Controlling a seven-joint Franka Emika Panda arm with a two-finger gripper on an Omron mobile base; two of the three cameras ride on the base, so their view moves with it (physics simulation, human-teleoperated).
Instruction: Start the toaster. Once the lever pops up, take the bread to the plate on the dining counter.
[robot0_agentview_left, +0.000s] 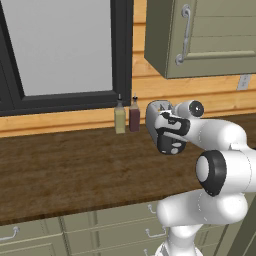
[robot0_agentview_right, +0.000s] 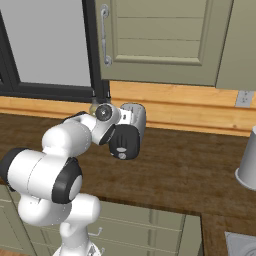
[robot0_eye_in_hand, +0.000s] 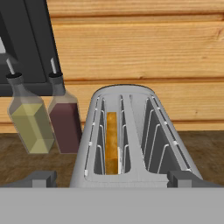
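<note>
Two bottles (robot0_eye_in_hand: 43, 118) stand beside the toaster (robot0_eye_in_hand: 131, 135) on the wooden counter (robot0_agentview_left: 60, 165); the tool (robot0_eye_in_hand: 111, 177) is spread wide, holding nothing.

The arm is hiding part of the toaster (robot0_agentview_left: 152, 116) in both base views. The slot is hiding all but the top edge of the bread (robot0_eye_in_hand: 111, 142). The bottles' (robot0_eye_in_hand: 43, 118) tops are showing.

A dark wood counter (robot0_agentview_left: 65, 165) ran along a wall of light wood planks (robot0_agentview_right: 190, 107). A black-framed window (robot0_agentview_left: 60, 50) stood above the counter. Olive wall cabinets (robot0_agentview_right: 160, 40) with grey handles hung right of the window. Olive drawers (robot0_agentview_left: 80, 230) sat below the counter. An outlet (robot0_agentview_right: 243, 98) was mounted under the cabinets.
</note>
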